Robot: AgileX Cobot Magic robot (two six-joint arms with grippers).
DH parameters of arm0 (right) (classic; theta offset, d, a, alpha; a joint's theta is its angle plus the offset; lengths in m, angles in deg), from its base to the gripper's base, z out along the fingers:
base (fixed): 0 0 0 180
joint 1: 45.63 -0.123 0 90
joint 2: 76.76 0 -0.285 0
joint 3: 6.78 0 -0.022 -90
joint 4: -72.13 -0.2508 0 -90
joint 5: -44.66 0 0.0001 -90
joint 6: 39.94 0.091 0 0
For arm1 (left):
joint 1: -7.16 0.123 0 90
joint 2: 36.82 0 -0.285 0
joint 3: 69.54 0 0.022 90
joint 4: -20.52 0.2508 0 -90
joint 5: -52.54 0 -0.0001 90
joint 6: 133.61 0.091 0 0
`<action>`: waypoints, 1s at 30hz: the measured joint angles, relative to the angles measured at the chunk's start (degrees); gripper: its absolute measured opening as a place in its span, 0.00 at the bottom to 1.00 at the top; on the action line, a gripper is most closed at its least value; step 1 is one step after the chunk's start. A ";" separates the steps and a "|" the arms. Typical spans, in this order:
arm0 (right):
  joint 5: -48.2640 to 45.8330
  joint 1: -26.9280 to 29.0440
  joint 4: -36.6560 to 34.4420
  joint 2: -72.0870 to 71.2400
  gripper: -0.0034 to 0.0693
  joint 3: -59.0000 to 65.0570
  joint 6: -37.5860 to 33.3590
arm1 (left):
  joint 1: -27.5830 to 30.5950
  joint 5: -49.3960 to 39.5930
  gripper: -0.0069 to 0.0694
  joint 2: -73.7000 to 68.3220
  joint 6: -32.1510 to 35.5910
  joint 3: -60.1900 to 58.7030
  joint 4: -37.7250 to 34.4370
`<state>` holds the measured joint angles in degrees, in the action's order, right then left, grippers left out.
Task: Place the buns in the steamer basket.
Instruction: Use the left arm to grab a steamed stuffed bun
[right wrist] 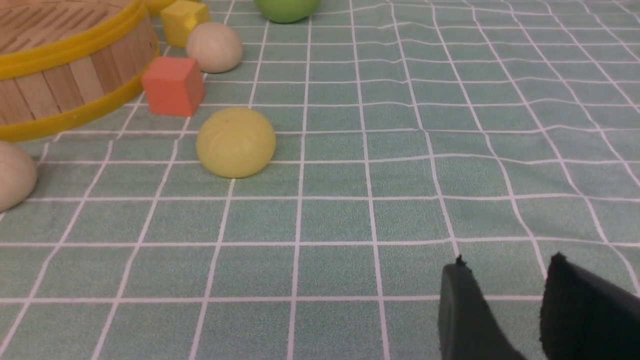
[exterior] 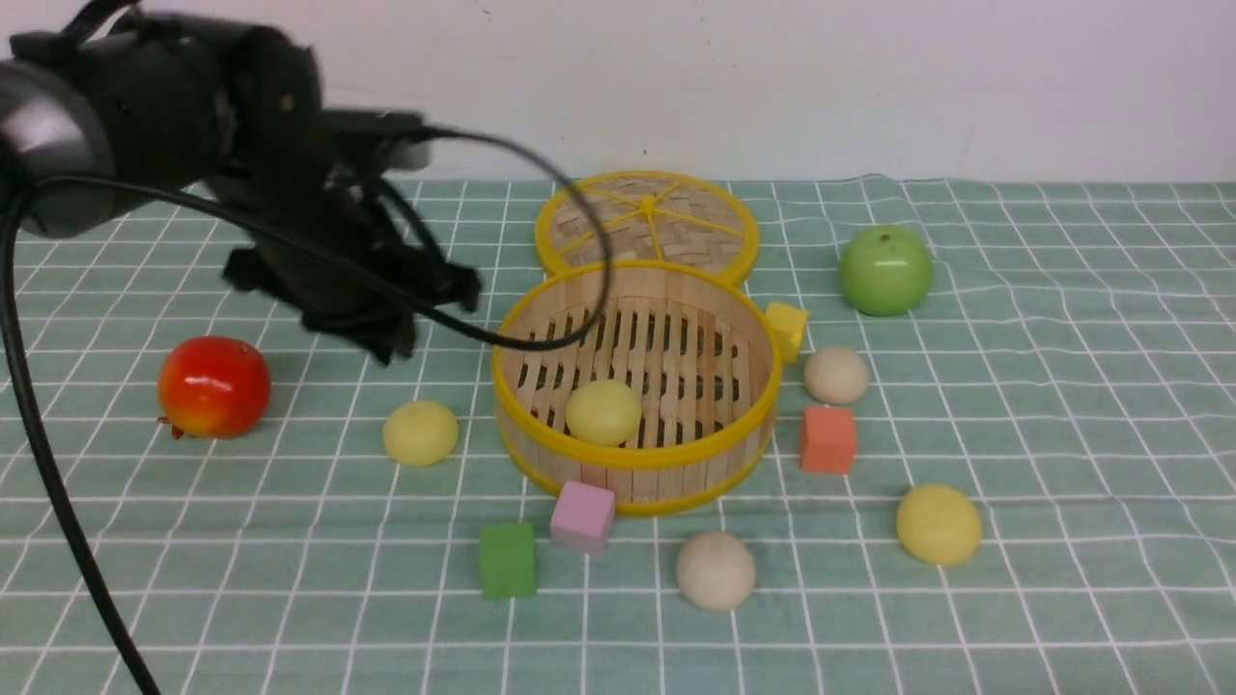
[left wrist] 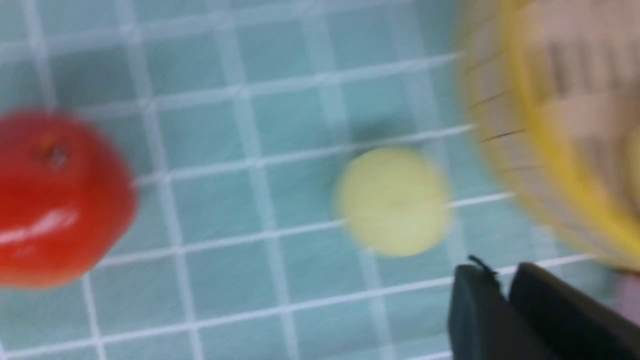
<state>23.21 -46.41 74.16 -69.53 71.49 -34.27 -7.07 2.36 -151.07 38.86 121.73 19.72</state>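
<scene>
One bun [exterior: 603, 411] lies in the steamer basket [exterior: 632, 458]; left gripper [left wrist: 502, 280], empty, nearly pressed together, must spread over the loose yellow bun [exterior: 420, 432].

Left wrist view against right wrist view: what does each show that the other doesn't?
Only the left wrist view, blurred: the red fruit and the pale yellow bun on the robot's left.
Only the right wrist view: the orange cube, yellow cube, green apple, an off-white bun, a second off-white bun, and another pale yellow bun.
Both: the steamer basket and the checked cloth.
</scene>
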 joint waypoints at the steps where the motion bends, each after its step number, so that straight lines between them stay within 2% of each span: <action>1: 0.00 0.00 0.00 0.00 0.38 0.00 0.00 | 0.41 0.00 0.13 -1.00 0.61 -0.07 -0.48; 4: 0.00 0.00 0.00 0.00 0.38 0.00 0.00 | 0.70 0.68 0.12 -3.34 3.07 -0.07 -1.72; 7: 0.00 0.00 0.00 0.00 0.38 0.00 0.00 | 0.70 1.97 0.16 -4.89 4.30 -0.07 -2.40; 10: 0.00 0.00 0.00 0.00 0.38 0.00 0.00 | 0.70 4.05 0.30 -6.75 4.67 -0.07 -2.63; 14: 0.00 0.00 0.00 0.00 0.38 0.00 0.00 | 0.70 5.67 0.43 -8.07 4.85 -0.07 -2.63; 19: 0.00 0.00 0.00 0.00 0.38 0.00 0.00 | 0.70 7.51 0.46 -10.20 4.85 -0.07 -2.36; 25: 0.00 0.00 0.00 0.00 0.38 0.00 0.00 | 0.70 8.04 0.41 -11.44 4.85 0.00 -1.95; 28: 0.00 0.00 0.00 0.00 0.38 0.00 0.00 | 0.70 8.33 0.28 -11.69 4.85 0.04 -1.30; 30: 0.00 0.00 0.00 0.00 0.38 0.00 0.00 | 0.70 7.96 0.15 -11.62 4.92 0.06 -1.10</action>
<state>23.21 -46.41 74.16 -69.53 71.49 -34.27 -6.36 10.32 -162.69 43.78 121.79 18.62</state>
